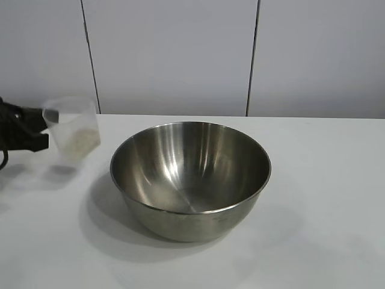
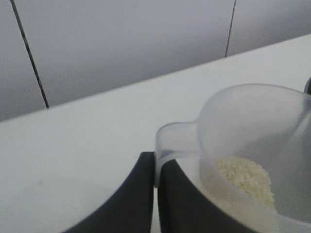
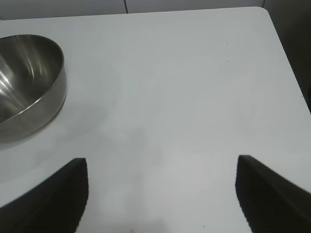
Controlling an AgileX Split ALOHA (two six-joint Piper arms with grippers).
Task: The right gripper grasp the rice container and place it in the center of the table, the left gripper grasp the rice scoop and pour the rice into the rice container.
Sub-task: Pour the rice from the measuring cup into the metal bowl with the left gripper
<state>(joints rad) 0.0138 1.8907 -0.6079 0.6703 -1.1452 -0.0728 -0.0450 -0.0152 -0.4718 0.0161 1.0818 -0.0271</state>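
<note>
Your left claw (image 2: 156, 194) grips the cup (image 1: 73, 127) by its handle, so carry it level over the bowl (image 1: 190, 174), then tip the rice (image 2: 247, 178) in slowly.

Front camera, two wrist cameras; shared bowl (image 1: 190, 178).

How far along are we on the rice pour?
Done: the rice container stands mid-table, and the right gripper is open and clear of it. In hand: the left gripper is shut on the rice scoop handle, rice inside. Left: pouring; the container looks empty.
</note>
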